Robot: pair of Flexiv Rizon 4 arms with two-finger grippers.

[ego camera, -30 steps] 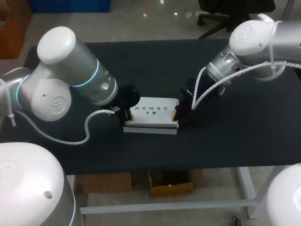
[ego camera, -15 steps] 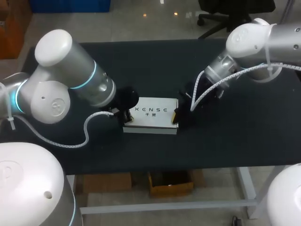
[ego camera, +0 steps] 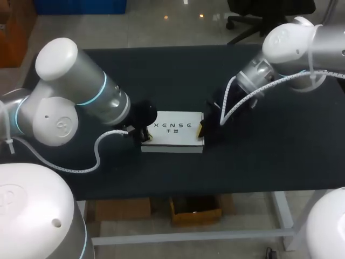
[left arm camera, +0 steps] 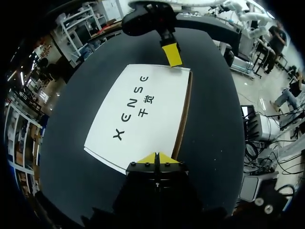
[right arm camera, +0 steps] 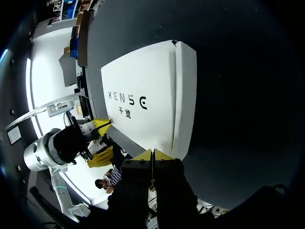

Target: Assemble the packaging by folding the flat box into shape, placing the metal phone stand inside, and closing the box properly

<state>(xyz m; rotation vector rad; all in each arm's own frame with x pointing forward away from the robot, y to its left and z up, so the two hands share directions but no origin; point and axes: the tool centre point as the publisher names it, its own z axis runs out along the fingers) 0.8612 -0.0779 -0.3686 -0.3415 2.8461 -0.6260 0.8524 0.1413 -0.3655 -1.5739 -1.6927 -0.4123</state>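
A white box (ego camera: 173, 132) with dark print lies flat and closed-looking in the middle of the black table (ego camera: 259, 156). My left gripper (ego camera: 144, 135) is shut with nothing in it. In the left wrist view its yellow tips (left arm camera: 156, 158) rest against the near end of the box (left arm camera: 143, 109). My right gripper (ego camera: 201, 128) is also shut with nothing in it, at the box's right end. In its own view the right gripper (right arm camera: 151, 154) meets a corner of the box (right arm camera: 143, 100). No metal phone stand shows in any view.
In the left wrist view my right gripper's yellow fingertip (left arm camera: 172, 55) shows at the box's far end. My left gripper's yellow fingertip (right arm camera: 102, 125) shows past the box in the right wrist view. Bare black tabletop surrounds the box on all sides.
My left arm's elbow has drifted a little to the left. Both grippers stay at the box's ends, and the box has hardly shifted.
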